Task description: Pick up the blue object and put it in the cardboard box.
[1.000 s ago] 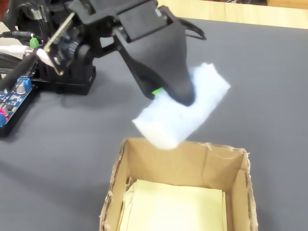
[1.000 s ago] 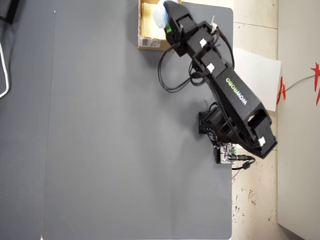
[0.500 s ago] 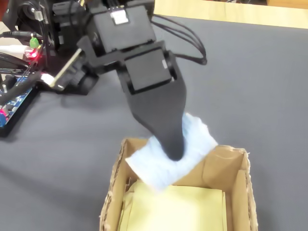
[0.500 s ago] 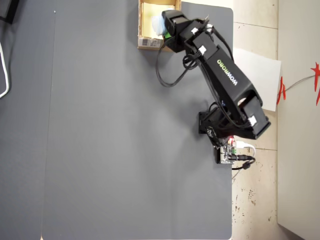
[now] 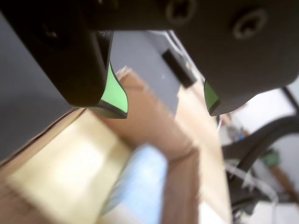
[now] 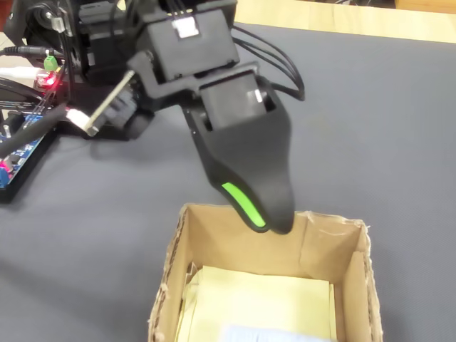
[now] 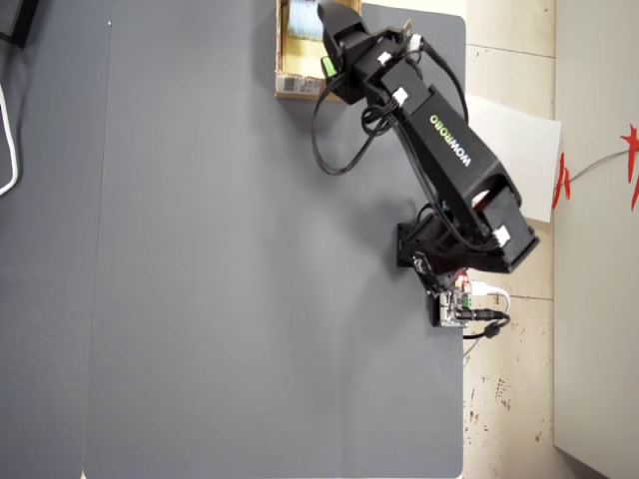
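The blue object [image 5: 140,182] lies inside the cardboard box [image 5: 152,119], on the pale yellow sheet that lines its floor. In the wrist view it is a blurred pale-blue block below the jaws. The fixed view shows only its top edge [image 6: 263,333] at the bottom of the picture. My gripper [image 5: 166,111] hangs above the box's far wall, open, its two green-padded jaws well apart with nothing between them. In the fixed view its tip [image 6: 265,222] is just over the box rim [image 6: 171,263]. The overhead view shows the gripper [image 7: 329,65] over the box [image 7: 295,90] at the mat's top edge.
The box stands on a dark grey mat [image 6: 370,128]. A blue circuit board with cables and a red light [image 6: 21,142] lies left of the arm's base in the fixed view. Bare wood [image 6: 342,18] borders the mat. The arm's base [image 7: 439,249] stands at the mat's right edge.
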